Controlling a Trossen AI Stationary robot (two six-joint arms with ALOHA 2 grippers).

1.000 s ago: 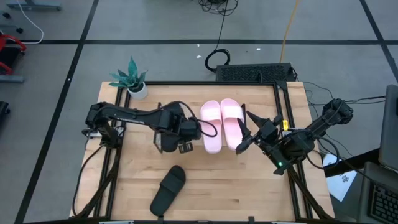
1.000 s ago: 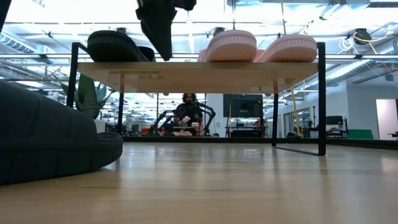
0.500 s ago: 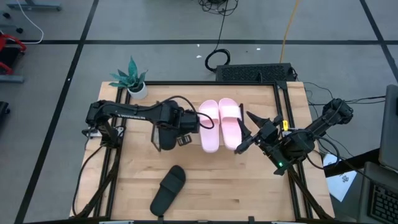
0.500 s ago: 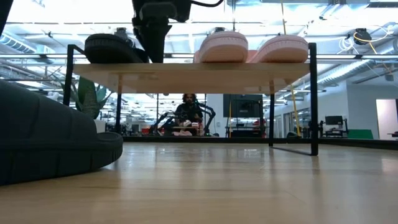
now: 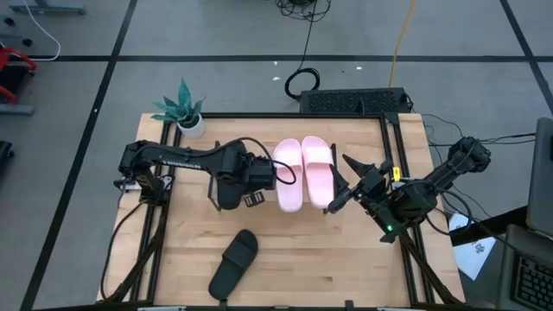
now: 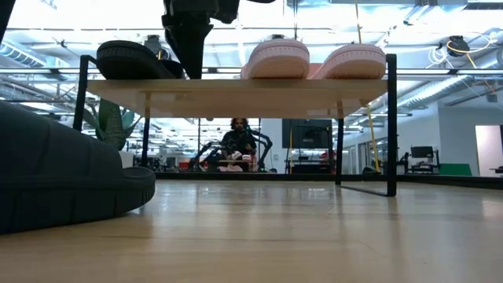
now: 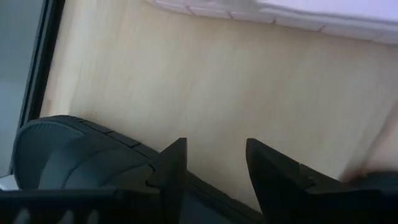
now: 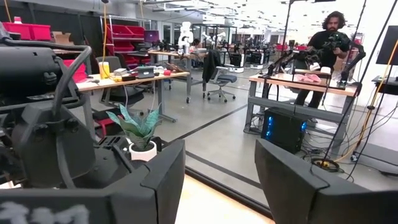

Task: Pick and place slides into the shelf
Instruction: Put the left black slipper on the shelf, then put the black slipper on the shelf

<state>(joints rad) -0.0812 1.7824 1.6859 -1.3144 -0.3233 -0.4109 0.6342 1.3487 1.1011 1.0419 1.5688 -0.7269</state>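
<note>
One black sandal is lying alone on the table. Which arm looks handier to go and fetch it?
Probably the left. Its gripper, jaws open over the shelf, is nearer the loose black sandal, which lies on the left arm's half of the table. The right gripper waits open, beyond the pink sandals.

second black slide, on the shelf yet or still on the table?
Still on the table. In the high view one black slide lies on the tabletop in front of the shelf, whose top holds the pink pair and the other black slide.
</note>
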